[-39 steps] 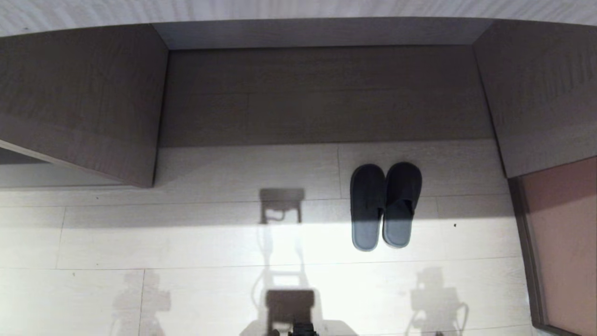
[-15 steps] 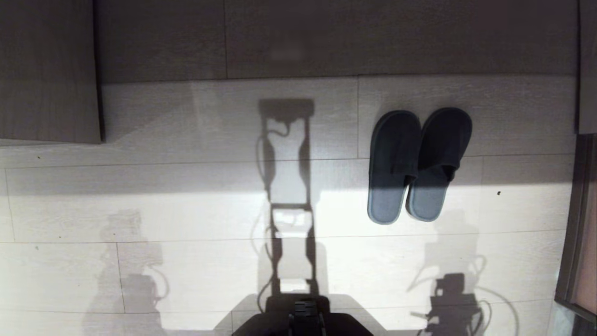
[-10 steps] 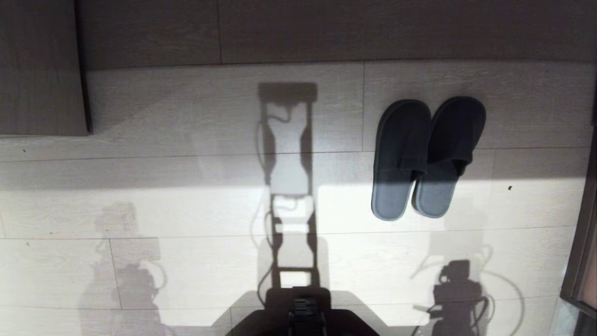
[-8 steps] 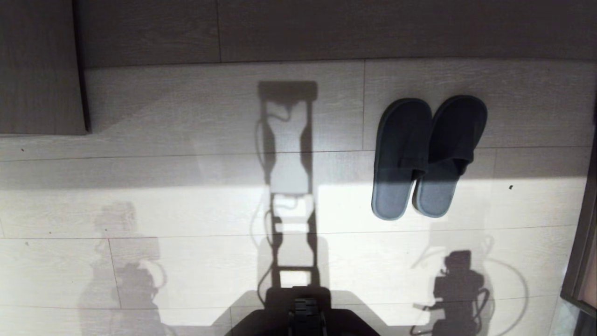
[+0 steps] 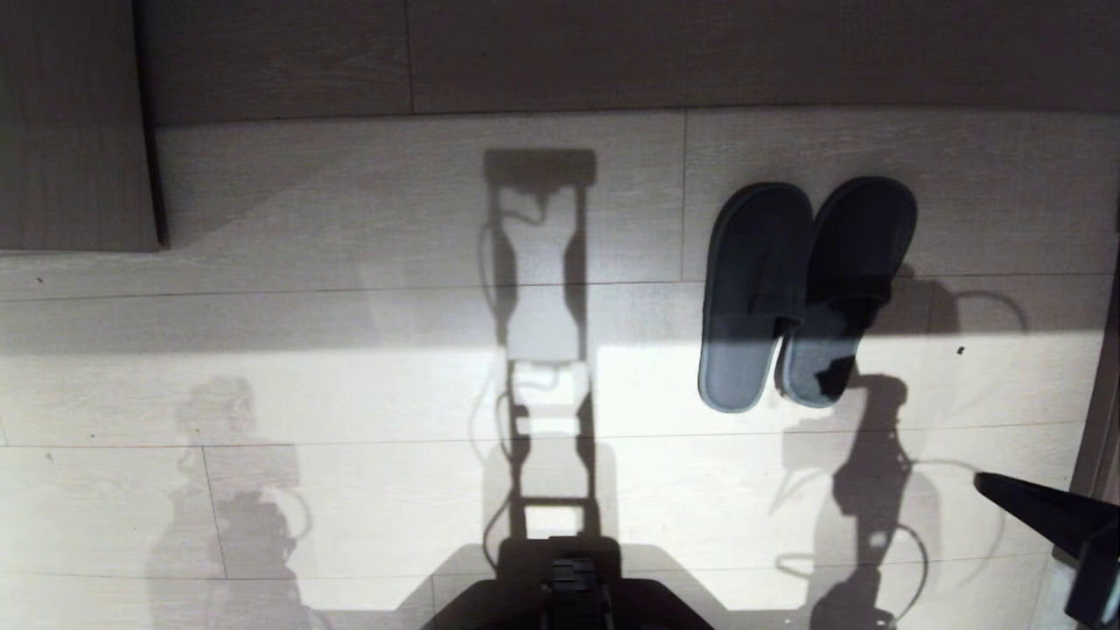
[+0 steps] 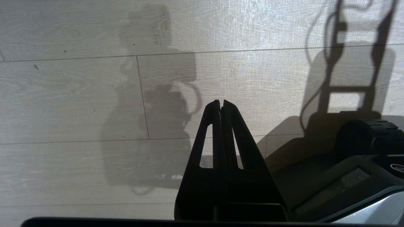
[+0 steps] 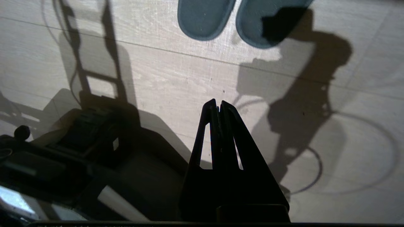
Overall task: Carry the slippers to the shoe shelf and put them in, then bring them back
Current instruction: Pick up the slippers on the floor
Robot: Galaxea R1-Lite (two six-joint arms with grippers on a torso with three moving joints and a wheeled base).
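Observation:
The slippers point(image 5: 805, 293), a dark grey pair, lie side by side on the pale plank floor, right of centre in the head view, toes pointing away from me. Their heels also show in the right wrist view point(image 7: 205, 19). My right gripper point(image 5: 982, 479) pokes in at the lower right, shut and empty, well short of the slippers' heels. Over bare floor, its fingers are pressed together point(image 7: 218, 102). Its arm's shadow falls across the right slipper's heel. My left gripper point(image 6: 220, 102) is shut and empty above the floor beside my base. The shoe shelf is out of view.
A taupe wood panel point(image 5: 700, 52) runs along the far side behind the slippers. A wood cabinet block point(image 5: 70, 131) juts out at the far left. A dark frame edge point(image 5: 1101, 394) borders the right. My base point(image 5: 569, 604) sits at the bottom centre.
The camera sank closer to the floor, so the scene grew larger. My right arm has come into view at the lower right, and its shadow now reaches the right slipper. The slippers stay put.

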